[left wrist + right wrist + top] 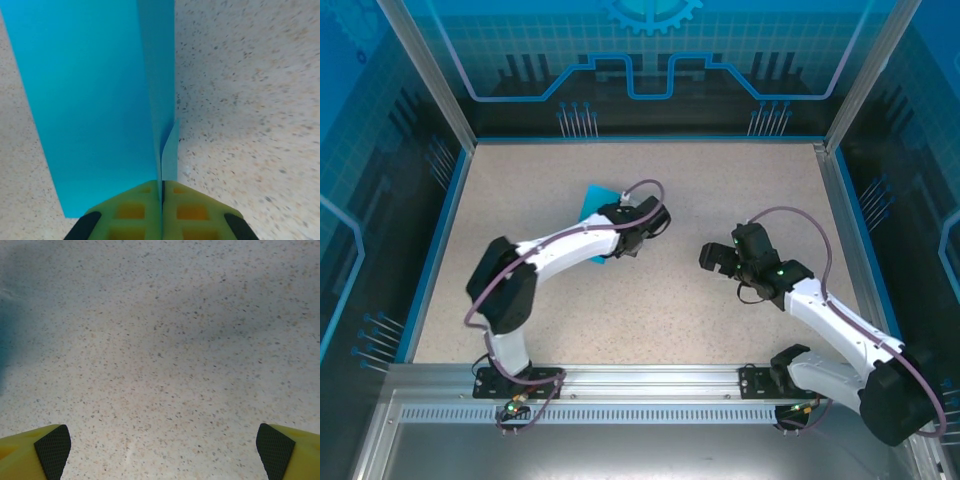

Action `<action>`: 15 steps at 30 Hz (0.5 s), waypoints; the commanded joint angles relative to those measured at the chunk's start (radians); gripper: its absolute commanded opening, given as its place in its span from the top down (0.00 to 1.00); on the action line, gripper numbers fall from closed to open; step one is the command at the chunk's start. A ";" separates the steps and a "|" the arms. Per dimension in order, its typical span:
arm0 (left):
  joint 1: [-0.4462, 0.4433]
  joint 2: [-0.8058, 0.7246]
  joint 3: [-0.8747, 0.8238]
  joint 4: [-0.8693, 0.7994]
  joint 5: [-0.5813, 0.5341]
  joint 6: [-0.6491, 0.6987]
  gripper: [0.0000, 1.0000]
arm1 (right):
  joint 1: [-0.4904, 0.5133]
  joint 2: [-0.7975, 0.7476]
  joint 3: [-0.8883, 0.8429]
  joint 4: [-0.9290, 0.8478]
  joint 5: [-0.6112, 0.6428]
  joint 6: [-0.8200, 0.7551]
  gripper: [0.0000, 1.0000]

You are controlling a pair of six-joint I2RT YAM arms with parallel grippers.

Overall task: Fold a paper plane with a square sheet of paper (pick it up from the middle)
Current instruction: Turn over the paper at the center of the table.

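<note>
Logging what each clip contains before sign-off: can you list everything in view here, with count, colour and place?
sheet of paper: 1, bright cyan-blue, folded, left of the table's centre
table: 1, speckled beige with a blue edge, under both arms
enclosure panels: 3, blue patterned, on the far side and both sides
mounting rail: 1, silver, near edge
left arm: 1, white and black, reaching to the paper
right arm: 1, white and black, right half
left tool: 1, yellow-green fingers, shut on the paper
right tool: 1, yellow fingers with black pads, open above the table
</note>
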 commanded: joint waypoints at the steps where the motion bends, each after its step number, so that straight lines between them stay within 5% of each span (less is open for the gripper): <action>1: -0.017 0.080 0.056 -0.067 -0.109 -0.013 0.95 | -0.028 -0.037 -0.008 -0.063 0.043 0.024 0.01; 15: -0.072 0.216 0.082 0.004 0.097 -0.076 0.83 | -0.097 -0.074 -0.027 -0.106 0.032 0.060 0.01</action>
